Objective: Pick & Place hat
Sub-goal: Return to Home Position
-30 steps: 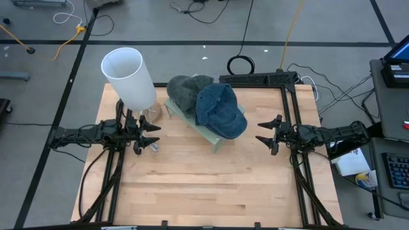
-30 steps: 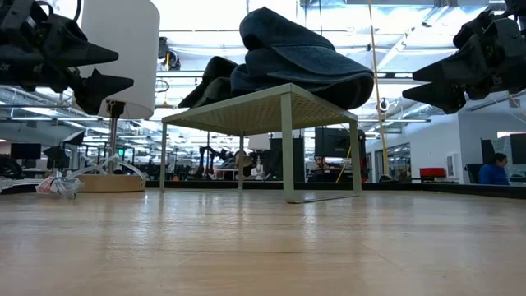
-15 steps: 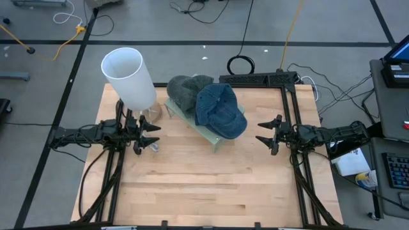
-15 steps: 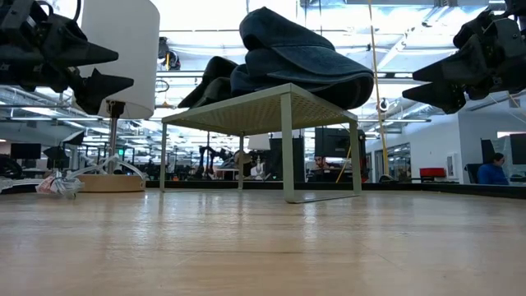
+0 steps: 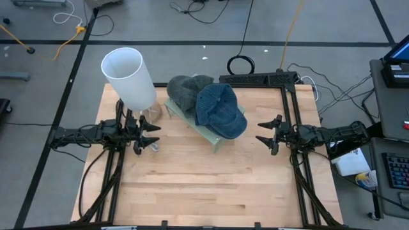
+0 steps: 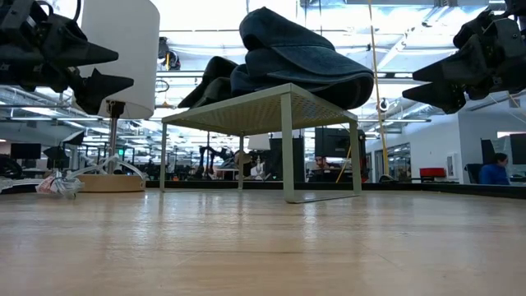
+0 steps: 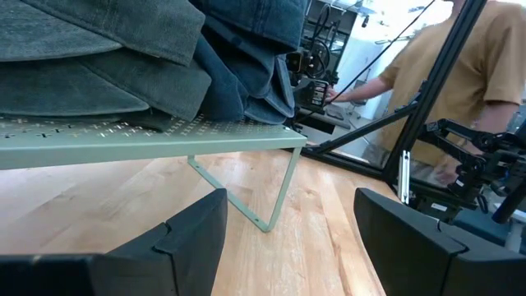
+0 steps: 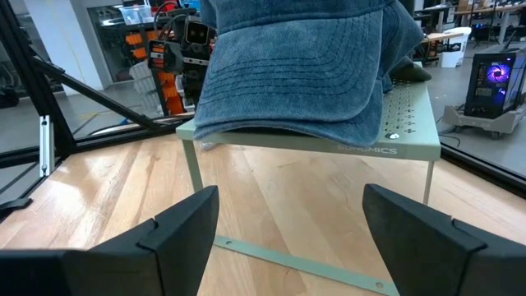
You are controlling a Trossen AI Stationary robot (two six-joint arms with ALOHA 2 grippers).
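The wooden worktop (image 5: 192, 185) carries a pale green shelf (image 6: 271, 103) of perforated metal. On it the soft denim blue cap and a dark grey-green one lie stacked. The left tool (image 5: 156, 135) and the right tool (image 5: 259, 131) hang at the sides, fingers apart and empty — the homing step seems almost complete, and it probably needs only small settling.

black arms (image 5: 83, 135), seemingly plastic wedge fingers (image 8: 156, 242)

Grey floor (image 5: 147, 22), cables (image 5: 192, 9) strewn; desk (image 5: 386, 108) at right; bright overhead lighting (image 6: 205, 16); person (image 7: 477, 57) in tan shirt behind.
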